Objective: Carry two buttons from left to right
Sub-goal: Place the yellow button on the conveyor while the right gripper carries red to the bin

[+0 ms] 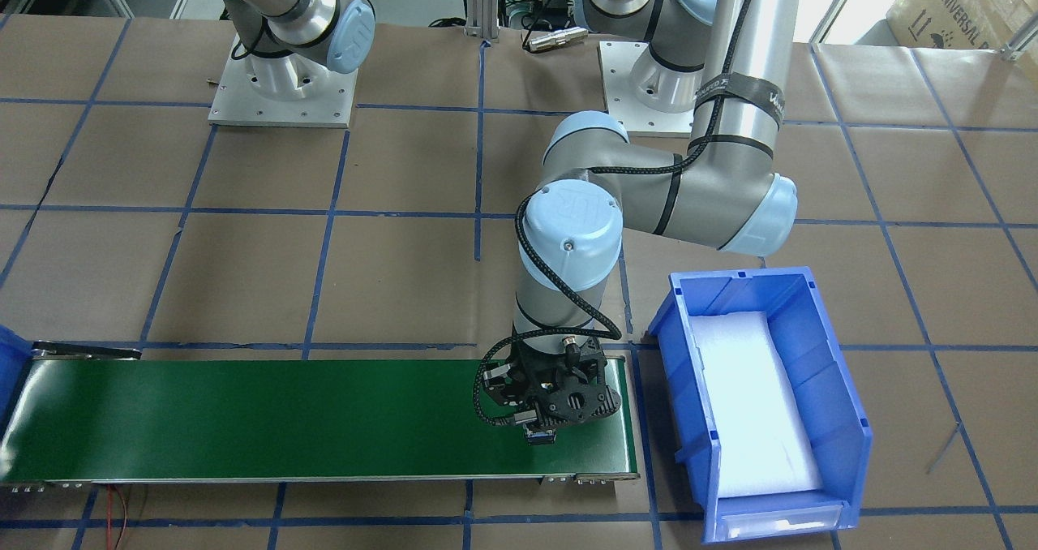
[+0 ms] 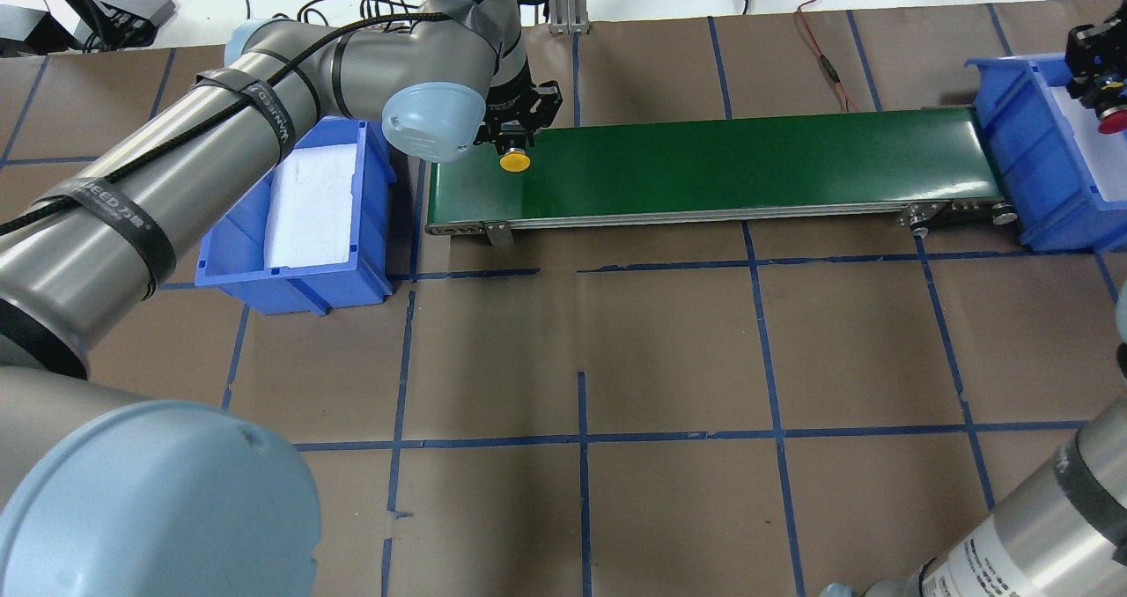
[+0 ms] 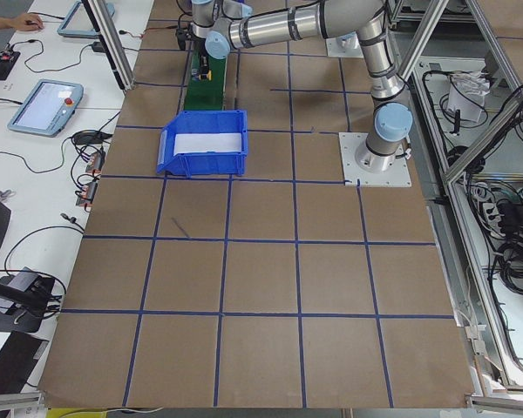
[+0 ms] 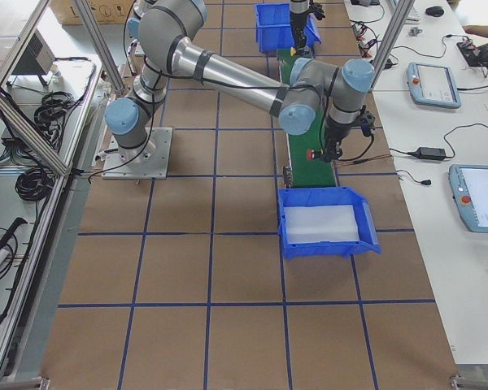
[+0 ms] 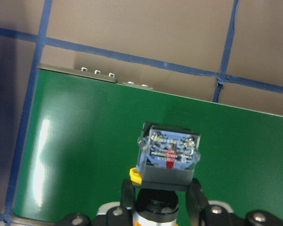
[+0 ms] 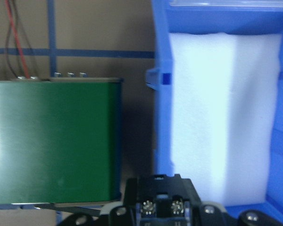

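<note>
Green belt (image 2: pixel 748 161), left tool (image 5: pixel 161 192) letting go of yellow button (image 5: pixel 169 155), right tool (image 2: pixel 1105 99) seemingly gripping red button (image 2: pixel 1111 122).

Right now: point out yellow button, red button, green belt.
yellow button (image 2: pixel 515 163), overhead view, on its yellow cap.
red button (image 2: pixel 1111 121), overhead view, on its red cap.
green belt (image 2: pixel 748 161), overhead view, bare middle of its surface.

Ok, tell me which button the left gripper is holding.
None now; it is letting go of the yellow-capped button, at the left end of the green conveyor belt; the red-capped button is in the right gripper.
</note>
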Motion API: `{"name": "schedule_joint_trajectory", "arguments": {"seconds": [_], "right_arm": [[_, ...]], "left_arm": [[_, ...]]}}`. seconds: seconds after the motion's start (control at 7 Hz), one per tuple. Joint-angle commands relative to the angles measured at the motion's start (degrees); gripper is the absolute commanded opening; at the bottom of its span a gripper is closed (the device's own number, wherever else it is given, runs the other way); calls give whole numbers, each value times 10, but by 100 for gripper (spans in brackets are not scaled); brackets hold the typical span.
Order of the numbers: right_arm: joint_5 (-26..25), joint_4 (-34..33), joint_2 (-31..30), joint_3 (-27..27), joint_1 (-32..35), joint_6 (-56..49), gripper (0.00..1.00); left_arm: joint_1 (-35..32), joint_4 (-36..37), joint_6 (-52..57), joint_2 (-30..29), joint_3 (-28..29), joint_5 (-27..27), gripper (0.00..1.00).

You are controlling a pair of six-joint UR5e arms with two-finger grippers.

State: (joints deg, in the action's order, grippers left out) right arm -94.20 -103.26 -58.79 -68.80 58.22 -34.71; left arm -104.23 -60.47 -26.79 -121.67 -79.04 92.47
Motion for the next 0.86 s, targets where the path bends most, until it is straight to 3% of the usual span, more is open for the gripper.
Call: {"name": "schedule_joint_trajectory", "arguments": {"seconds": [0.0,0.29,0.71], "right_arm": [[-1,-37,18,1,-35,-49,8],[2,-67,46,2,-44,-58,8],[6,-88,74,0,-44,-57,8]], "left_arm": [[10,-2,15,4,6,8,100],[46,-9,98,12,6,3,100],[112,-111,212,69,3,3,100]]}}
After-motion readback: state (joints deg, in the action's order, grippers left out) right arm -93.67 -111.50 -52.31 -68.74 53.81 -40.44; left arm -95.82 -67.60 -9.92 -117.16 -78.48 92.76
